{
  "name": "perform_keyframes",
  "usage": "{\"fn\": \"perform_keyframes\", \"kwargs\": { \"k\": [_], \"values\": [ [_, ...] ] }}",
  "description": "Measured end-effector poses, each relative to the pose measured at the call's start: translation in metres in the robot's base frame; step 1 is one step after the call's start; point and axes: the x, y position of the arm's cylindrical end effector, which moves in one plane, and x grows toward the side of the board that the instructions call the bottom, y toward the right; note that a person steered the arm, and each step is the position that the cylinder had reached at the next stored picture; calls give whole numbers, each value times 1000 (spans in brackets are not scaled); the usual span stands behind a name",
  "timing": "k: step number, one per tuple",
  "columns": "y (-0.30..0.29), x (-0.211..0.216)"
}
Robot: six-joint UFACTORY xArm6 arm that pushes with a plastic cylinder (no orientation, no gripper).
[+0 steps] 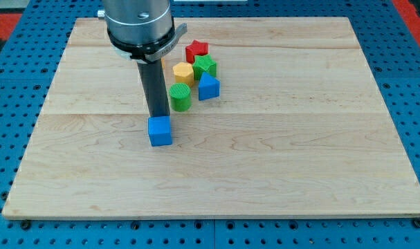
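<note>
My dark rod comes down from the grey arm head at the view's top, and my tip [158,115] ends right at the top edge of a blue cube [160,131], touching or almost touching it. Just right of the rod stands a green cylinder [180,97]. Beyond it sits a cluster: a blue triangular block [208,87], a yellow block [183,73], a green star [205,66] and a red star [196,50].
All the blocks rest on a pale wooden board [279,152] that lies on a blue perforated table [410,83]. The arm's grey head hides part of the board's top-left area.
</note>
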Motion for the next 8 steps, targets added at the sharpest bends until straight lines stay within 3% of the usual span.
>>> {"fn": "perform_keyframes", "kwargs": {
  "k": [1, 2, 3, 4, 5, 6, 7, 8],
  "values": [
    [20, 7],
    [-48, 15],
    [36, 70],
    [131, 72],
    [41, 64],
    [9, 57],
    [104, 33],
    [88, 9]
  ]
}}
